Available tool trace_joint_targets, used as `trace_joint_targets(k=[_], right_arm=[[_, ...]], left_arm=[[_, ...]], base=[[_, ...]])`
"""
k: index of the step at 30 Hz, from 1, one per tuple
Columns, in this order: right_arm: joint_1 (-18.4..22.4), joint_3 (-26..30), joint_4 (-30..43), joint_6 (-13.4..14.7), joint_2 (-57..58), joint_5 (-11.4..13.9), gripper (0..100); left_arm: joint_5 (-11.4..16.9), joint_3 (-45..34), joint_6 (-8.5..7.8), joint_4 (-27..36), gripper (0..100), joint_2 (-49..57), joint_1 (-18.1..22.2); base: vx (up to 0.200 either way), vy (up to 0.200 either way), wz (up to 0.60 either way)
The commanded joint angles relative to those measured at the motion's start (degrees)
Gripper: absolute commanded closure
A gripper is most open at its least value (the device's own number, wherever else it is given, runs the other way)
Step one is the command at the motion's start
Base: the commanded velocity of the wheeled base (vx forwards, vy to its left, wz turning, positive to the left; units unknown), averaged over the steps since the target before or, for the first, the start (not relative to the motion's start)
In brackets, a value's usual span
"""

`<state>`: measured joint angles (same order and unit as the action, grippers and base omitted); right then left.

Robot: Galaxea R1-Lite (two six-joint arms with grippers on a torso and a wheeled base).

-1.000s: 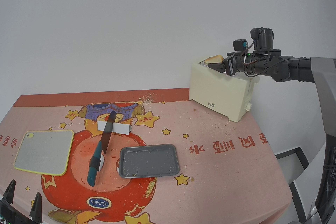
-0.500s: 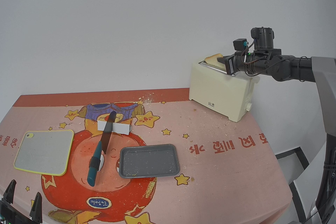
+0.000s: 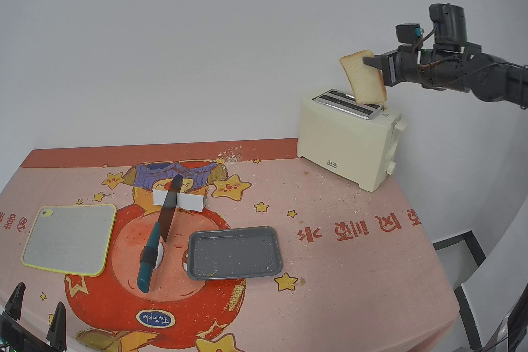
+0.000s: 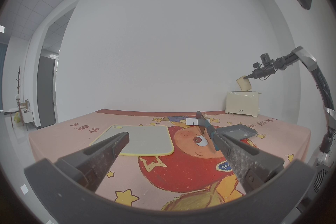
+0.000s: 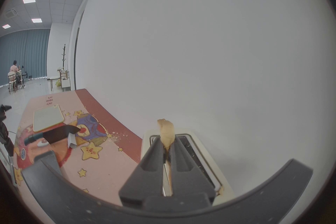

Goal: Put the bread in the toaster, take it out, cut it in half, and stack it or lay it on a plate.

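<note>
Since a second ago my right gripper (image 3: 369, 61) has risen from the toaster (image 3: 344, 141), lifting the bread (image 3: 363, 77) with it. Its jaws are pinched narrow on the bread's upper corner. The bread hangs tilted just below the fingertips, its lower edge just above the toaster. I judge it light, dry and crumbly, so a gentle edge grip suits. My left gripper (image 4: 169, 135) is spread wide, holding nothing.
</note>
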<state>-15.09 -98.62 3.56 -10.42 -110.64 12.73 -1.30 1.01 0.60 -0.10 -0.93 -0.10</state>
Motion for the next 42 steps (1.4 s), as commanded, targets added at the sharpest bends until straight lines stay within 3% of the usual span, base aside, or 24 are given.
trace_joint_targets(k=[1,5,6,9,12,14,22,31,38,42], right_arm=[[0.0,10.0,5.5,5.4,14.8,-3.1,100],[-0.1,18.4,8.0,12.1,20.4,-2.9,100],[-0.3,23.4,8.0,15.4,22.6,-2.7,100],[-2.5,32.6,7.7,22.0,26.6,-1.7,100],[-4.2,39.5,7.5,28.7,30.1,-0.2,100],[-5.0,41.9,7.4,30.9,31.3,-0.3,100],[-5.5,48.1,7.3,30.5,35.7,-0.5,100],[-6.4,57.9,-1.7,31.0,34.0,-0.7,100],[-9.1,62.9,-15.6,31.6,30.5,-5.8,100],[-10.3,63.0,-16.3,34.0,29.8,-5.8,100]], left_arm=[[0.0,-1.0,0.02,-0.1,0,0.6,0.0],[0.0,-1.0,0.02,-0.1,0,0.6,0.0],[0.0,-1.0,0.02,0.0,0,0.6,0.0],[0.0,-1.0,0.02,0.0,0,0.6,0.0],[0.0,-1.0,0.02,-0.1,0,0.6,0.0],[0.0,-1.0,0.02,-0.1,0,0.6,0.0],[-0.1,-1.0,0.11,0.0,0,0.6,0.0],[0.0,-1.0,0.02,0.0,0,0.6,0.0],[0.1,-1.0,0.02,0.0,0,0.6,0.0],[0.0,-1.0,0.11,0.0,0,0.6,0.0]], base=[[0.0,0.0,0.0],[0.0,0.0,0.0],[0.0,0.0,0.0],[0.0,0.0,0.0],[0.0,0.0,0.0],[0.0,0.0,0.0],[0.0,0.0,0.0],[0.0,0.0,0.0],[0.0,0.086,0.0],[0.0,0.2,0.0]])
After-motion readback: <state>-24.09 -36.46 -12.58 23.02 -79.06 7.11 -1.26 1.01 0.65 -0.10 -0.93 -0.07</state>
